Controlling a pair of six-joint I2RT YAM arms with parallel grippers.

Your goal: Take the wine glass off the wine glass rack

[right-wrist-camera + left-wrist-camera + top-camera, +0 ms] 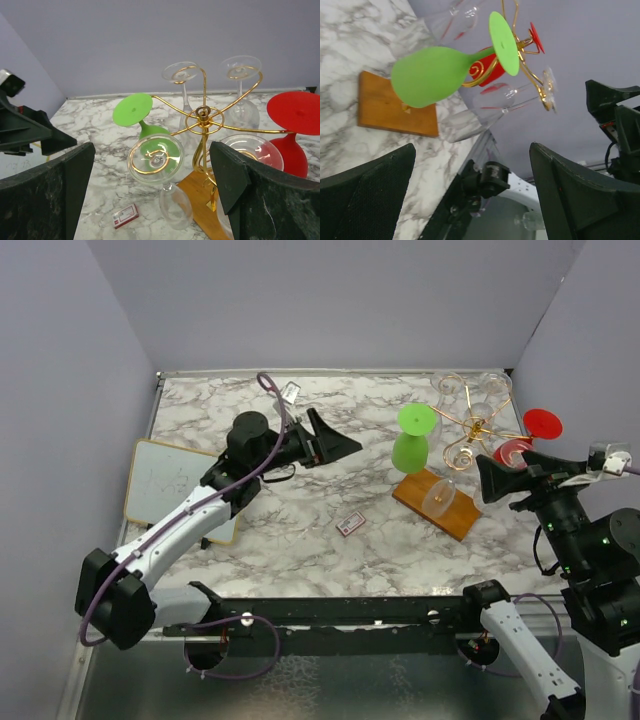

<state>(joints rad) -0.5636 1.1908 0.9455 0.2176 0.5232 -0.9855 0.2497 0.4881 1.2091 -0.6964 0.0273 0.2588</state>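
Observation:
The gold wire wine glass rack (478, 424) stands on its brown wooden base (452, 512) at the right of the marble table. A green wine glass (411, 444), a red one (538, 426) and several clear ones hang upside down from its arms. My right gripper (487, 480) is open beside the rack. In the right wrist view, my right gripper (152, 192) frames a clear wine glass (156, 156), untouched, hanging ahead of the fingers. My left gripper (338, 435) is open and empty, left of the green glass (427, 75), well apart from it.
A small red and white card (350, 524) lies on the marble left of the wooden base, also in the right wrist view (125, 216). A pale board (175, 485) lies at the table's left edge. Grey walls close in the back and sides.

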